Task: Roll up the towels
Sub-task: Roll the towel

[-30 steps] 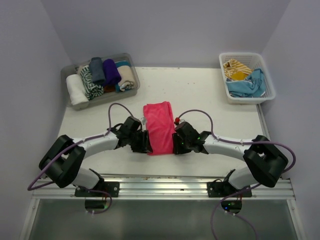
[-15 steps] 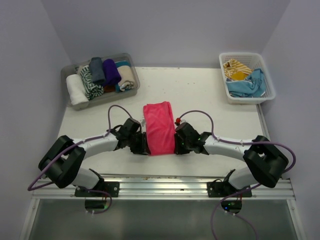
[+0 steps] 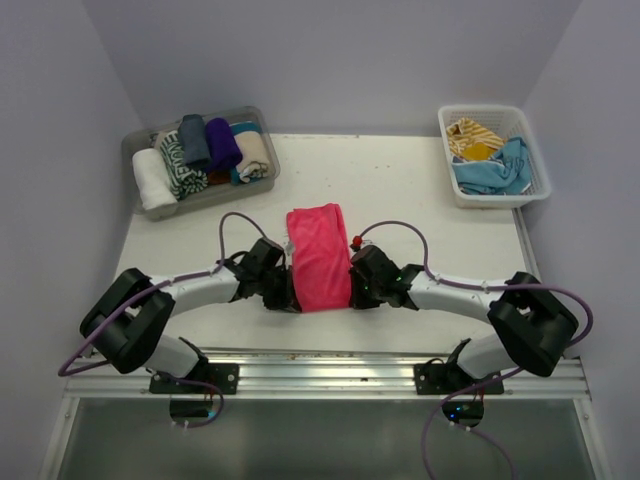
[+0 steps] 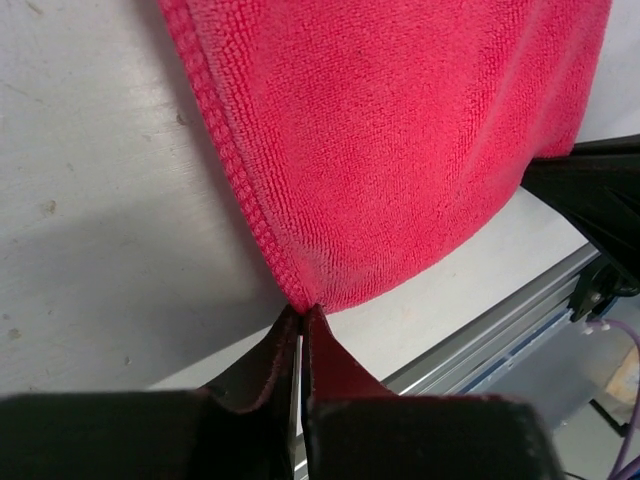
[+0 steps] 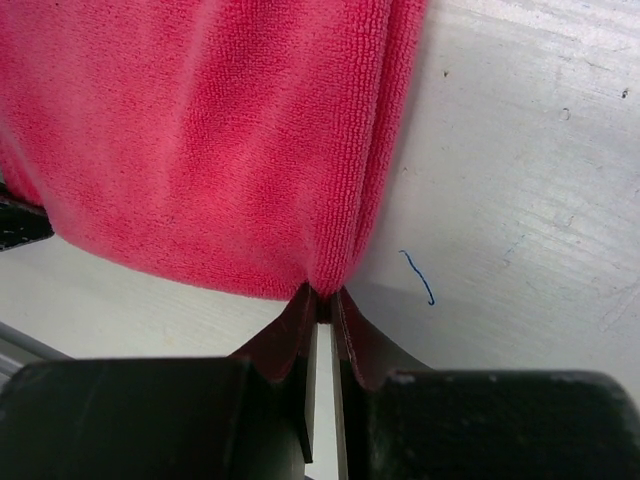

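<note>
Both grippers have just clamped. A second ago the jaws stood partly apart, flanking the near end of the hot pink towel (image 3: 318, 257). Now the left gripper (image 4: 303, 318) is pinched down on the towel's 7 o'clock corner and the right gripper (image 5: 322, 298) on its 5 o'clock corner. In each wrist view the tips meet right at the hem with only a sliver of gap, so the hold is thin, on the very corner of the cloth.

The towel hasn't moved. It lies flat as a long strip mid-table (image 3: 400, 190), a bit toward 6 o'clock, long axis running 12 to 6. No lift or curl at the near edge yet.

My read: grasp phase is done and the roll itself hasn't started. Next should be lifting the near edge and turning it over toward 12 o'clock, both arms in step so the roll stays square. The risk is a corner slipping out of such a shallow pinch. The right side looks doubled over, so it may hold only the top layer.

Rest of the job:
- The rolled towels (image 3: 200, 150) sit in the tray (image 3: 150, 128) at 10 o'clock.
- The loose towels (image 3: 495, 172) are in the basket (image 3: 495, 112) at 2 o'clock, at least a blue and a yellow striped one.

So this is mid-task, with more to go.
</note>
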`<state>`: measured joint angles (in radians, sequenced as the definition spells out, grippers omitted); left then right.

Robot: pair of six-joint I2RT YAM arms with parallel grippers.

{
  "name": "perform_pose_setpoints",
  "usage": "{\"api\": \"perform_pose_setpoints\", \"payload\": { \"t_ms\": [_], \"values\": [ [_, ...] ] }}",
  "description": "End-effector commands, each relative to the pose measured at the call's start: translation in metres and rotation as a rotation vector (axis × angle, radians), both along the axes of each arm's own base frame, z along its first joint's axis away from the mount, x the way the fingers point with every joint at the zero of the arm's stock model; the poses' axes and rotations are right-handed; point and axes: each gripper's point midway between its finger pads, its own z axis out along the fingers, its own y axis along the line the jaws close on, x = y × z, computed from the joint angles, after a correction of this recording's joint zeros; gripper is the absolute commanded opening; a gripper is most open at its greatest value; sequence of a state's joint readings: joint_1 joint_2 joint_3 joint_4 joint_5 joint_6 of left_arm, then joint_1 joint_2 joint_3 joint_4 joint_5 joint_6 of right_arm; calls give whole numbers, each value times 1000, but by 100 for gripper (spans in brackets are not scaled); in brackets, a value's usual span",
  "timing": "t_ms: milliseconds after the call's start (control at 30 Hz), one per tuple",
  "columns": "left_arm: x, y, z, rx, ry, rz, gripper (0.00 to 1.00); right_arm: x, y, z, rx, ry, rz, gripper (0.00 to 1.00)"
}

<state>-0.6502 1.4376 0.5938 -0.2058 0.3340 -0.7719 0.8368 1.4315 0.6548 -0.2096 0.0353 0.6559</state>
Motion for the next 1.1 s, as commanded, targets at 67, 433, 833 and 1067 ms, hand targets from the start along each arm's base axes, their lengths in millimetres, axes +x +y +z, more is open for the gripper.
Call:
{"api": "perform_pose_setpoints", "payload": {
  "t_ms": [67, 433, 833, 1067],
  "values": [
    [10, -3, 7, 15, -32, 12, 0, 5, -6, 13, -15, -40, -24, 2],
    [40, -6, 45, 66, -112, 47, 0, 32, -2, 56, -43, -155, -10, 0],
    [66, 0, 51, 113, -100, 93, 0, 69, 10, 67, -42, -198, -11, 0],
    [83, -2, 62, 104, -125, 109, 0, 91, 18, 72, -30, -218, -14, 0]
  ]
}}
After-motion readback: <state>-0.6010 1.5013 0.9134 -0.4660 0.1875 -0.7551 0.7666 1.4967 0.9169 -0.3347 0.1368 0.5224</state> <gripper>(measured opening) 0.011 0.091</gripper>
